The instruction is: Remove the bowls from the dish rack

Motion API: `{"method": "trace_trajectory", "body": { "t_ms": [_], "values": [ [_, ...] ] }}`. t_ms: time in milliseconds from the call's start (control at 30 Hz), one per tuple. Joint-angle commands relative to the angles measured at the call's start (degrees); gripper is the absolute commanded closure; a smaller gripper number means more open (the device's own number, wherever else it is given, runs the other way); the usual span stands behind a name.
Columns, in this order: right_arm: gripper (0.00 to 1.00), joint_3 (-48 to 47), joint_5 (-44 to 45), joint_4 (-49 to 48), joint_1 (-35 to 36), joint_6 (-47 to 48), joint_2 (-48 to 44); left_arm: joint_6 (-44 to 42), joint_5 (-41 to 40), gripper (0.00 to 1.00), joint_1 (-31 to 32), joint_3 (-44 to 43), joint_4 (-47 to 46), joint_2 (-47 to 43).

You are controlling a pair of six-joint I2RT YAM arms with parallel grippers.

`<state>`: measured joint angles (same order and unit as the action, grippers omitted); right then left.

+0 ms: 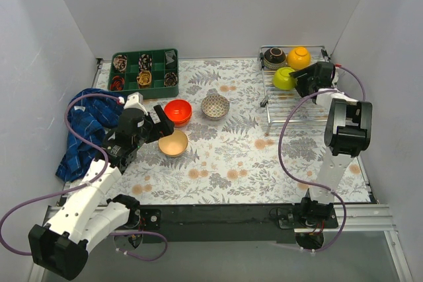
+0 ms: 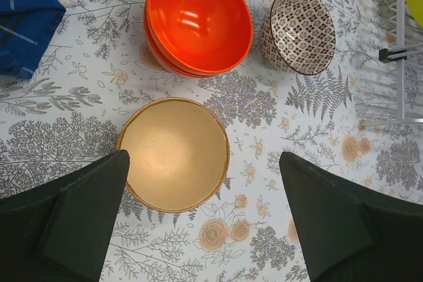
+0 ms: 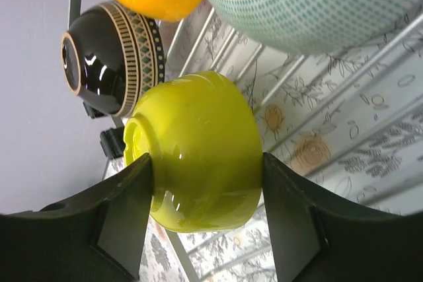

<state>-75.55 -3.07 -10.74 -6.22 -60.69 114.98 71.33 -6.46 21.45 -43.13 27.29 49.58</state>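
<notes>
The wire dish rack (image 1: 301,107) stands at the back right. It holds a dark brown bowl (image 1: 275,56), a yellow-orange bowl (image 1: 299,56) and a lime green bowl (image 1: 283,79). My right gripper (image 1: 305,82) is shut on the lime green bowl (image 3: 205,150), with a finger touching each side. A pale mint bowl (image 3: 317,4) shows beside it. On the table sit two stacked red-orange bowls (image 1: 178,111), a white patterned bowl (image 1: 215,105) and a beige bowl (image 1: 173,143). My left gripper (image 2: 203,183) is open and empty, well above the beige bowl (image 2: 174,153).
A green compartment tray (image 1: 145,70) stands at the back left. A crumpled blue cloth (image 1: 86,130) lies at the left edge. White walls close in the left, back and right sides. The rack's corner (image 2: 400,51) shows at the right of the left wrist view.
</notes>
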Motion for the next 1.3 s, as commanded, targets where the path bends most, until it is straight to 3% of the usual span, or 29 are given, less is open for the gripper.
{"method": "trace_trajectory", "body": {
  "t_ms": [0, 400, 633, 767, 867, 1100, 1267],
  "values": [
    [0.83, 2.1, -1.4, -0.9, 0.3, 2.5, -6.1, -1.4, 1.1, 0.02, -0.3, -0.8, -1.1, -1.4],
    [0.99, 5.1, -5.0, 1.7, 0.3, 15.8, -15.2, -1.6, 1.4, 0.02, -0.2, 0.4, 0.0, -3.5],
    [0.99, 6.5, -6.2, 6.1, 0.5, 28.5, -23.7, -1.1, 3.5, 0.02, -0.3, 0.9, 0.6, -3.6],
    [0.99, 6.5, -5.1, 10.6, 2.7, 40.9, -30.7, 0.1, 5.9, 0.02, -0.2, 1.0, 0.7, -2.7],
    [0.99, 7.2, -0.9, 14.9, 6.1, 47.7, -35.5, 0.3, 6.4, 0.02, -0.2, 1.2, 0.7, -1.9],
    [0.99, 11.0, 12.9, 19.0, 26.0, 68.6, -45.6, 1.3, 10.6, 0.02, -0.2, 0.9, 1.5, 0.5],
    [0.99, 14.3, 21.9, 21.0, 37.9, 76.6, -49.6, 1.4, 12.0, 0.02, -0.3, -0.9, 2.5, 1.6]
  ]
}}
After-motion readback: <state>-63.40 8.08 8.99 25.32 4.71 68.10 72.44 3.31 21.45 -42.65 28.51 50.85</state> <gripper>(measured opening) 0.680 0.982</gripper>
